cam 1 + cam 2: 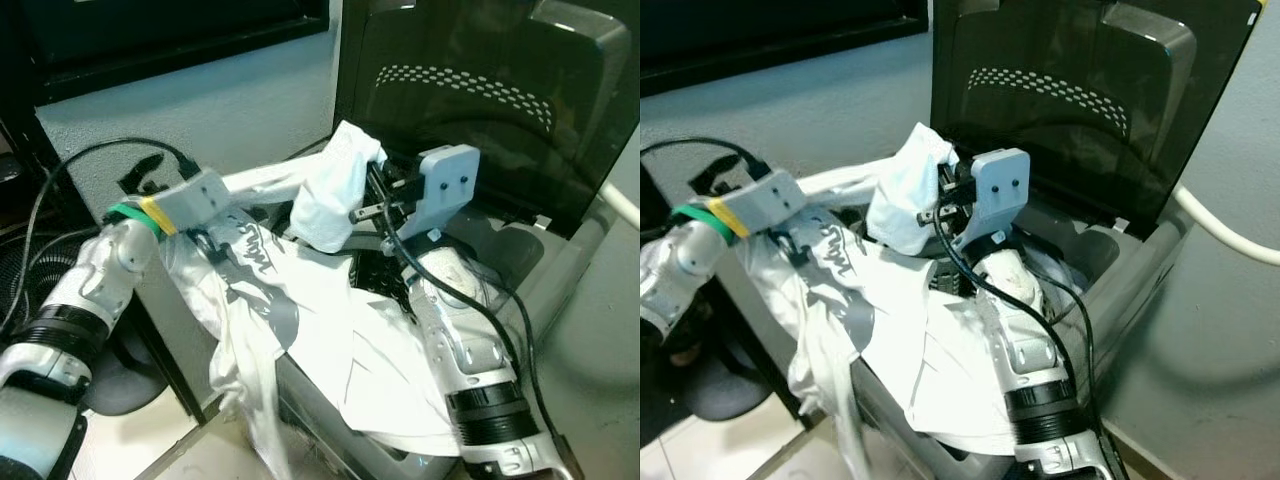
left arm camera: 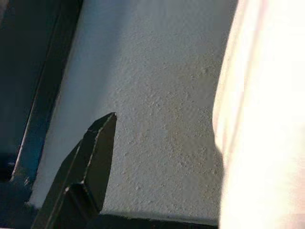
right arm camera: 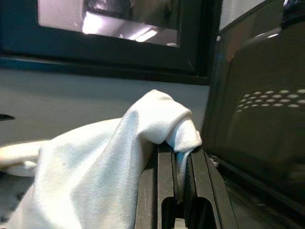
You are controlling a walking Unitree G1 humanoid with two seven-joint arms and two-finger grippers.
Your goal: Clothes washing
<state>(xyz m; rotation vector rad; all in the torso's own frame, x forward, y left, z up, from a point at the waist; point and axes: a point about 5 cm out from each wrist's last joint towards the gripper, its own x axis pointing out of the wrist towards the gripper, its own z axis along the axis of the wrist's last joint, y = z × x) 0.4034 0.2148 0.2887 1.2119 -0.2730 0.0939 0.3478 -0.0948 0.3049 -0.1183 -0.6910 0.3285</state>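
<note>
A white cloth [image 1: 328, 200] is bunched and lifted above the open top-loading washing machine [image 1: 1140, 262]. My right gripper [image 1: 366, 190] is shut on its top fold, and the fabric shows pinched between the two black fingers [image 3: 164, 181]. A white T-shirt with a grey print [image 1: 262, 300] hangs over the machine's front rim and down its side. My left gripper [image 1: 215, 238] is tucked into that shirt at the machine's left corner. It is open, with one black finger [image 2: 90, 157] bare against the wall and the shirt [image 2: 257, 119] lying over the other side.
The dark lid [image 1: 480, 90] stands upright behind the tub. A white hose [image 1: 1230, 237] runs along the right wall. A grey wall and dark window frame [image 3: 105, 59] are behind. A dark rounded object [image 1: 120, 372] sits on the floor at the left.
</note>
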